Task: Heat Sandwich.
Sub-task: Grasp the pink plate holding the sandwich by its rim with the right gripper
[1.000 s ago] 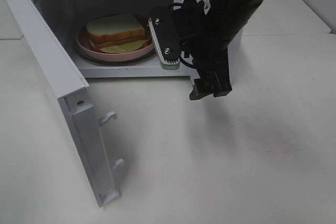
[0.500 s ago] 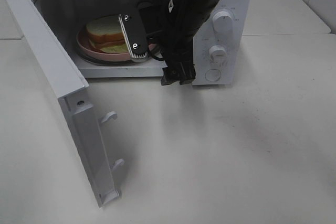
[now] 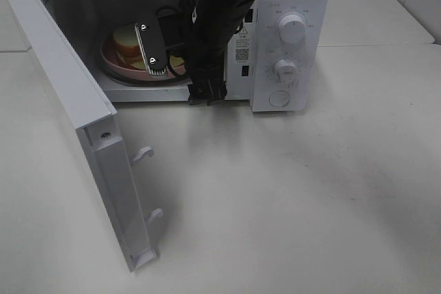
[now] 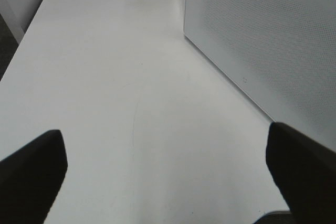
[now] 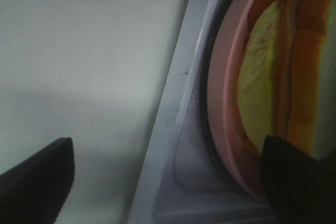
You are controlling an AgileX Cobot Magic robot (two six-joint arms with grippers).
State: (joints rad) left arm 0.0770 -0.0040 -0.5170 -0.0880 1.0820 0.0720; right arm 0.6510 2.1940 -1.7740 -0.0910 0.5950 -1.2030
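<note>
While the microwave (image 3: pixel 172 32) stands at the table's (image 3: pixel 310 204) far edge with its door (image 3: pixel 76 101) swung wide, the sandwich (image 3: pixel 127 47) lies on the pink plate (image 3: pixel 114 65) inside. Right gripper (image 5: pixel 163 182): jaws spread at the cavity mouth, gripping nothing. Left gripper (image 4: pixel 168 174): jaws spread over bare table.

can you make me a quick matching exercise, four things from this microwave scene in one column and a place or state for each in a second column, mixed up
Things:
1. thick white-bread sandwich
2. round pink plate
3. white microwave door
4. white round control knobs

Places or states:
A. swung wide open toward the camera
B. on the front panel, right of the cavity
C. lying on the plate
D. inside the microwave cavity, under the bread

Pairs: 1-C, 2-D, 3-A, 4-B
</note>
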